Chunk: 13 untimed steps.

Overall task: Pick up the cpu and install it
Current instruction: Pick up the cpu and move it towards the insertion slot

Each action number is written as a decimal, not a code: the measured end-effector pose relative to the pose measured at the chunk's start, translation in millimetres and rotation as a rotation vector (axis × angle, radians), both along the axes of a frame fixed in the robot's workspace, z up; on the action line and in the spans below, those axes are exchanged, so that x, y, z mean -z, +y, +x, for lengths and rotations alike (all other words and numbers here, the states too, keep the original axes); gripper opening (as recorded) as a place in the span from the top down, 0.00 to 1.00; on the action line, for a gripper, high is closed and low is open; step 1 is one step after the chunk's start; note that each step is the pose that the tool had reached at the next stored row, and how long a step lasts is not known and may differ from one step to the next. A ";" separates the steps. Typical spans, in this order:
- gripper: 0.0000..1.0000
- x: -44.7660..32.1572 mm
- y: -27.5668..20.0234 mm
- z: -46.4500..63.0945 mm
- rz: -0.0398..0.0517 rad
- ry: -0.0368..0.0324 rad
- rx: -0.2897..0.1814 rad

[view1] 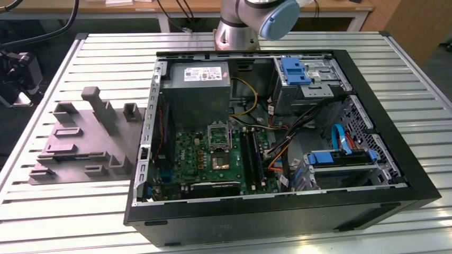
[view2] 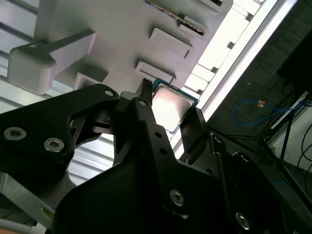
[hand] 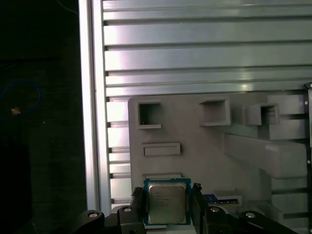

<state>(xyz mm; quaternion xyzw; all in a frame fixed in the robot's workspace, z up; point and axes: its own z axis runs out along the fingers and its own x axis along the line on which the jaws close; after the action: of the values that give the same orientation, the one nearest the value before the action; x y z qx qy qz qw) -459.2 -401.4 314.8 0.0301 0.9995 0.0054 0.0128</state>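
On the exterior view's left lay the grey tray. In the first wrist view the claw gripped the cpu by its edges over that tray. The open case stood to the right.

The exterior view looks steeply down from high up, opposite the arm's base at the top middle of the frame. It stands far enough off to take in the slatted bench, the whole open computer case and the grey fixture tray at the exterior view's left. The first wrist view faces straight down on that tray from well above. The second wrist view looks obliquely along the jaws from close behind them toward the same tray. Both wrist views share the cpu clamped between the jaws.
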 end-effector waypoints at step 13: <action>0.53 -6.3 0.2 0.0 -0.0005 0.0000 0.000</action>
<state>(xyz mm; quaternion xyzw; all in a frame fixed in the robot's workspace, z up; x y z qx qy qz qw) -459.2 -401.2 321.1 0.0301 0.9995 0.0052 0.0128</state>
